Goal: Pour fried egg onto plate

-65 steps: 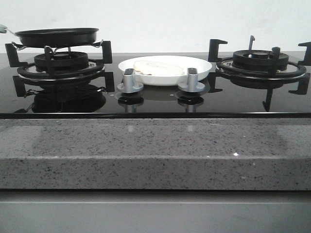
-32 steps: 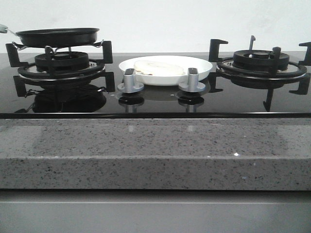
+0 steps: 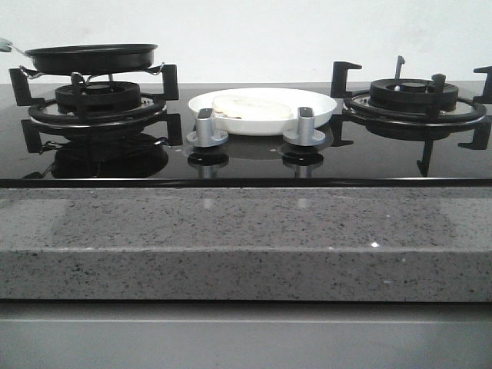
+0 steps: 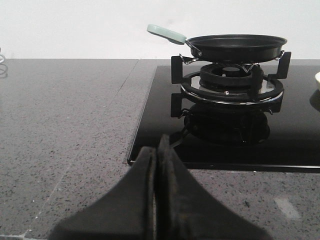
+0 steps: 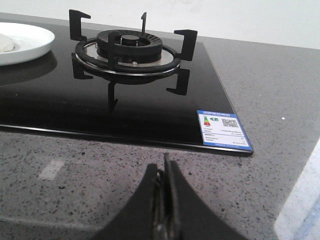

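The off-white fried egg (image 3: 250, 108) lies flat in the white plate (image 3: 323, 106), which sits on the black hob between the two burners. A slice of that plate (image 5: 30, 42) and of the egg (image 5: 5, 44) also shows in the right wrist view. The black frying pan (image 3: 91, 58) rests on the left burner, its pale green handle (image 4: 166, 33) pointing away from the plate. My left gripper (image 4: 156, 150) is shut on nothing, low over the grey counter, short of the hob's front edge. My right gripper (image 5: 165, 167) is likewise shut and empty over the counter in front of the right burner.
The right burner (image 3: 415, 104) is bare. Two silver knobs (image 3: 206, 127) (image 3: 304, 127) stand in front of the plate. A blue label (image 5: 223, 130) sticks to the hob's corner. The grey stone counter (image 3: 246, 238) runs along the front and both sides.
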